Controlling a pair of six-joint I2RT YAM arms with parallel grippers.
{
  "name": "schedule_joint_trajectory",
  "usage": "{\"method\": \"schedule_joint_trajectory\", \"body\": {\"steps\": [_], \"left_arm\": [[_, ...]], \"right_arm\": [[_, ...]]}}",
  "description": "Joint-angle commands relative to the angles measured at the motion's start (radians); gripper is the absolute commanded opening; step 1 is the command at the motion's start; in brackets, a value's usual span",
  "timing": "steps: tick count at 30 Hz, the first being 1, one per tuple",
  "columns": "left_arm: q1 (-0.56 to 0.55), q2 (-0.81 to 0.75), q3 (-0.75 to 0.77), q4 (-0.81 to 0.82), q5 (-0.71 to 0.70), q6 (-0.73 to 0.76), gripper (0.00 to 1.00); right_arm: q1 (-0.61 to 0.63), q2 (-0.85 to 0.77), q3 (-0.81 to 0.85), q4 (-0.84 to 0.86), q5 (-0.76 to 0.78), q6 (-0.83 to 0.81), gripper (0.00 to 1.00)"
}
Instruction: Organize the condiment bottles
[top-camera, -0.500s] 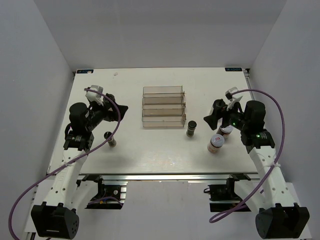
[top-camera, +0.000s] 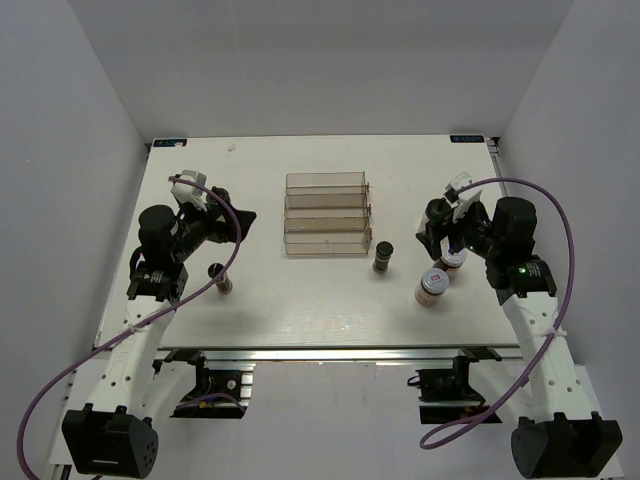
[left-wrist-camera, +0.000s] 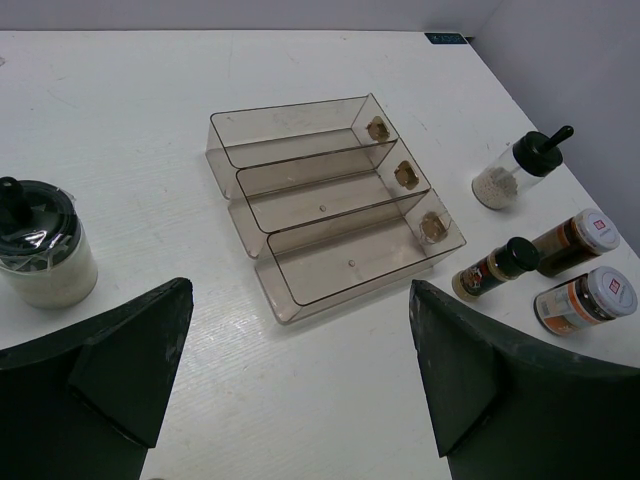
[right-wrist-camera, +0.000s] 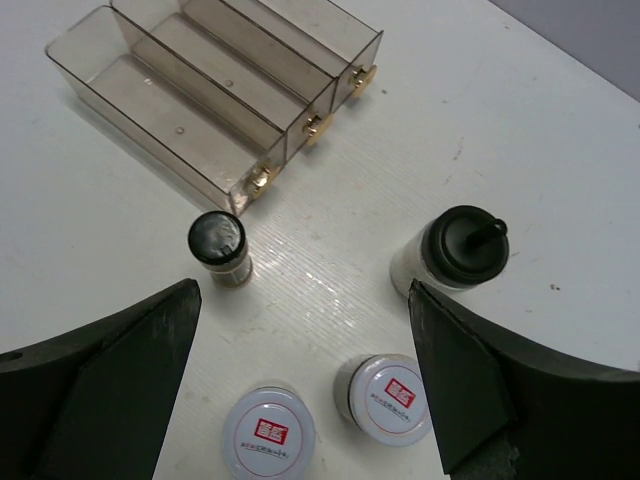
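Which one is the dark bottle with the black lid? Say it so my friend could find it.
Find the clear stepped rack in the middle of the table. Just off its near right corner a small dark bottle stands alone. Its flat black cap sets it apart from the two white-lidded jars and the pale knob-topped jar farther right.

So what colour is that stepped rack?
Transparent smoky brown; the rack shows best in the left wrist view.
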Motion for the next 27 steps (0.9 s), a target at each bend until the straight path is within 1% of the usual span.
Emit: {"method": "schedule_joint_trajectory", "body": {"steps": [1, 2, 4, 5, 6, 8, 12, 15, 17, 22, 27], "left_arm": [[0.001, -0.005, 0.001, -0.009, 0.006, 0.001, 0.98], [0.001, -0.005, 0.001, -0.008, 0.007, 0.001, 0.98], [0.001, -0.002, 0.003, -0.008, 0.012, 0.001, 0.98], [0.001, -0.002, 0.003, -0.006, 0.015, 0.001, 0.98], [0.000, -0.001, 0.001, -0.006, 0.016, 0.001, 0.98], [0.000, -0.001, 0.001, -0.006, 0.018, 0.000, 0.98], [0.000, 0.001, 0.003, -0.004, 0.024, 0.000, 0.98], [0.001, 0.001, 0.003, -0.006, 0.024, 0.000, 0.98], [0.001, 0.002, 0.001, -0.003, 0.027, 0.000, 0.98], [0.001, 0.009, 0.003, -0.003, 0.033, 0.000, 0.98], [0.001, 0.013, 0.003, -0.003, 0.036, 0.001, 0.98]], "right_arm": [[0.000, -0.003, 0.043, -0.010, 0.073, -0.073, 0.89], [0.000, 0.004, 0.045, -0.004, 0.104, -0.065, 0.89], [0.000, 0.036, 0.040, 0.008, 0.107, -0.068, 0.89], [0.000, 0.052, 0.037, 0.036, 0.177, -0.041, 0.89], [-0.002, 0.082, 0.025, 0.056, 0.198, -0.003, 0.89], [-0.002, 0.118, 0.022, 0.073, 0.222, -0.001, 0.89], [-0.005, 0.237, 0.040, 0.097, 0.276, 0.045, 0.89], [-0.011, 0.292, 0.042, 0.151, 0.325, 0.073, 0.89], [-0.017, 0.325, 0.053, 0.155, 0.350, 0.077, 0.89], [-0.035, 0.431, 0.085, 0.182, 0.368, 0.088, 0.89], [-0.063, 0.544, 0.151, 0.192, 0.325, 0.106, 0.89]]}}
